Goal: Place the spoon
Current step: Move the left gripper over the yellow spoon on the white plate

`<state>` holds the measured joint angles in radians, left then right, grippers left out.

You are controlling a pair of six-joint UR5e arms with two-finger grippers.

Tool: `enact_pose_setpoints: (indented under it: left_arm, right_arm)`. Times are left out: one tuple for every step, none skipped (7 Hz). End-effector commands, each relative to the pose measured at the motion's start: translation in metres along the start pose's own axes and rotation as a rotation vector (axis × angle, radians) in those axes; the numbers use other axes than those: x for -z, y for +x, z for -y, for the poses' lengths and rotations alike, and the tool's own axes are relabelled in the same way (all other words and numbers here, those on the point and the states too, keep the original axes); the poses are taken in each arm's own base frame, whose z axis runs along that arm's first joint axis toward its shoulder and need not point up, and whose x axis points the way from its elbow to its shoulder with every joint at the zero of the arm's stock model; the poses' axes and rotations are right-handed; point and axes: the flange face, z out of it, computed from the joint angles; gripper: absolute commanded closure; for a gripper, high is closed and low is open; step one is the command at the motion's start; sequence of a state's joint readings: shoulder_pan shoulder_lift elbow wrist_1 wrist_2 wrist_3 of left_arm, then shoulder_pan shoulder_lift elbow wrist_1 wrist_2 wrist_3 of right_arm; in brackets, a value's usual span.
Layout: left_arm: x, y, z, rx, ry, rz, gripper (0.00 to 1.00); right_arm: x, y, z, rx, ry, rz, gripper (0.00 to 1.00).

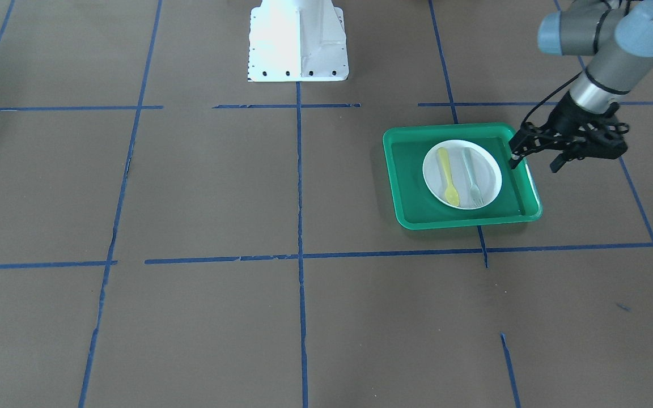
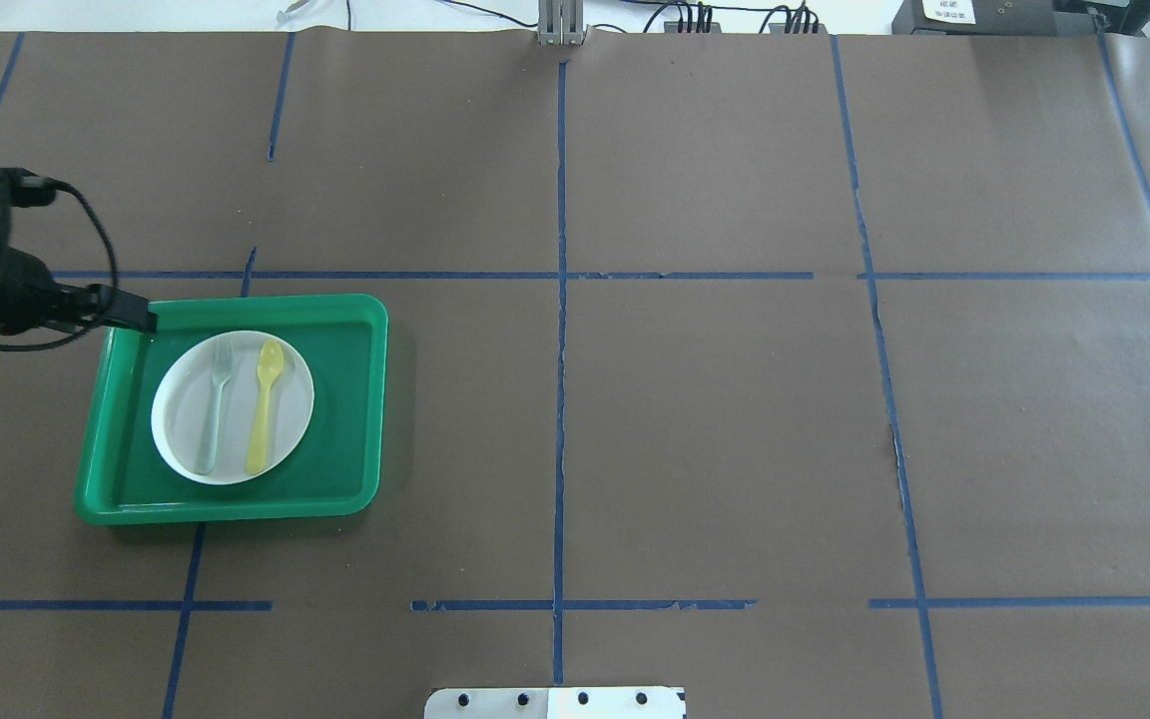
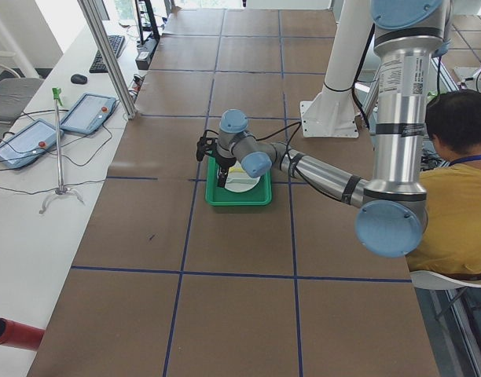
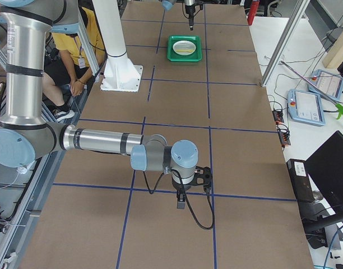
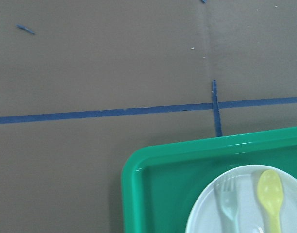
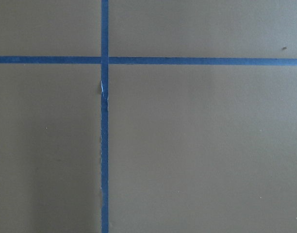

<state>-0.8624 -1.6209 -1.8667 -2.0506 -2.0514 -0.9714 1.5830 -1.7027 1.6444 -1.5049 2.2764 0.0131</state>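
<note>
The pale yellow spoon lies on a white plate beside a grey-green fork, inside a green tray. In the overhead view the spoon lies right of the fork. My left gripper is open and empty, over the tray's far-left corner, apart from the spoon. The left wrist view shows the spoon's bowl and the tray corner. My right gripper shows only in the exterior right view, far from the tray; it is open.
The table is brown paper with blue tape lines. The robot's white base stands at the table's near edge. A person in yellow sits beside the robot.
</note>
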Motion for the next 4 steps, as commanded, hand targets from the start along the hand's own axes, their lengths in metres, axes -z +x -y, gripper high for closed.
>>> enact_pose_setpoints:
  left_arm:
    - [-0.062, 0.060, -0.018, 0.039, -0.016, 0.025, 0.01]
    - [-0.070, 0.065, -0.026, 0.034, -0.020, 0.032, 0.05]
    - [-0.077, 0.071, -0.035, 0.033, -0.037, 0.029, 0.13]
    - [-0.079, 0.077, -0.040, 0.029, -0.046, 0.025, 0.29]
  right_arm:
    - [0.000, 0.000, 0.000, -0.001, 0.000, 0.000, 0.00]
    - [0.000, 0.000, 0.000, -0.001, 0.000, 0.000, 0.00]
    - [0.000, 0.000, 0.000, -0.001, 0.000, 0.000, 0.00]
    - [0.000, 0.000, 0.000, -0.001, 0.000, 0.000, 0.00]
